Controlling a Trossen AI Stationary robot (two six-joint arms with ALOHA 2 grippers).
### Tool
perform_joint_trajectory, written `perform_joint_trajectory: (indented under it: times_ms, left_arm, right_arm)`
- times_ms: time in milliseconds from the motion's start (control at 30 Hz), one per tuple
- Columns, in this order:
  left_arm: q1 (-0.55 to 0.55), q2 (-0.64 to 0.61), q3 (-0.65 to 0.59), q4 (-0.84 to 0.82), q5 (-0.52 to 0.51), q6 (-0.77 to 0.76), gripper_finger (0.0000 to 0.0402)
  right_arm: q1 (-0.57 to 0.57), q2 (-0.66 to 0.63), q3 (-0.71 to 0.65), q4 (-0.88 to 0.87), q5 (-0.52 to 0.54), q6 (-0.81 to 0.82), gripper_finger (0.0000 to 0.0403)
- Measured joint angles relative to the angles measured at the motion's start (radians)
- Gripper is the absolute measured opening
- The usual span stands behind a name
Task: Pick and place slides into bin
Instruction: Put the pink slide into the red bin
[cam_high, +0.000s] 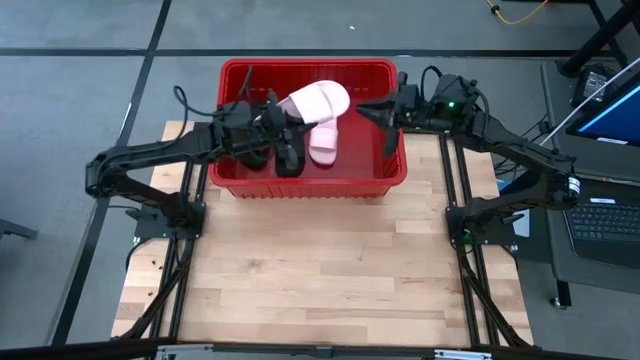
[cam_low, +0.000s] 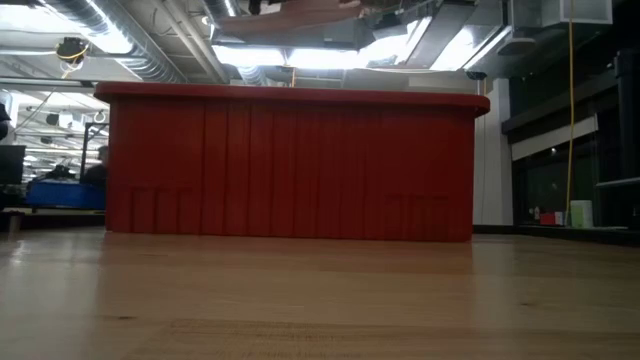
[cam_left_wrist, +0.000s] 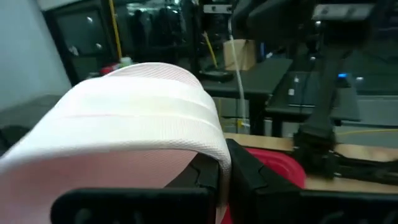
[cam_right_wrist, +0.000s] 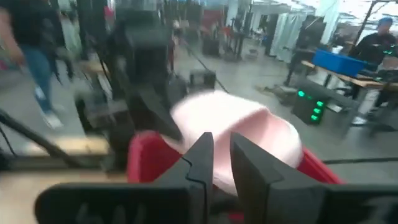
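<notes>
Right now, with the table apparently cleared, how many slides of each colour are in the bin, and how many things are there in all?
Pink slides: 2, one held over the bin by the left gripper
Black slides: 2, partly hidden under the left arm
Bin: 1
Total: 5

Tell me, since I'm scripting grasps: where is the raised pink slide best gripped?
Probably by its wide strap, approached from the left, where the left gripper already holds it above the bin; the strap arches clear of the sole.
</notes>
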Motion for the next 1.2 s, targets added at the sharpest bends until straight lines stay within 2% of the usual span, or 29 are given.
perform_joint_trajectory:
  times_ms: [167, 300, 500, 767, 1033, 1200]
  left_arm:
    - [0.000, -0.024, 0.000, -0.044, 0.164, -0.053, 0.0004]
    - [0.000, -0.032, 0.003, -0.070, 0.244, -0.091, 0.0004]
    - [0.000, -0.018, 0.073, -0.201, 0.261, -0.118, 0.0004]
    - [-0.001, 0.000, 0.125, -0.276, 0.279, -0.119, 0.0004]
    - [-0.004, 0.005, 0.125, -0.276, 0.376, -0.160, 0.0004]
    - [-0.011, 0.013, 0.125, -0.283, 0.397, -0.171, 0.0004]
  right_arm:
    - [0.045, 0.010, -0.002, -0.127, 0.114, -0.157, 0.0057]
    - [0.090, 0.012, -0.002, -0.197, 0.213, -0.237, 0.0057]
    - [0.156, 0.018, 0.039, -0.237, 0.338, -0.354, 0.0058]
    - [0.233, 0.031, 0.144, -0.286, 0.378, -0.464, 0.0059]
    - [0.285, 0.060, 0.150, -0.324, 0.418, -0.633, 0.0116]
    - [0.302, 0.117, 0.151, -0.317, 0.476, -0.860, 0.0133]
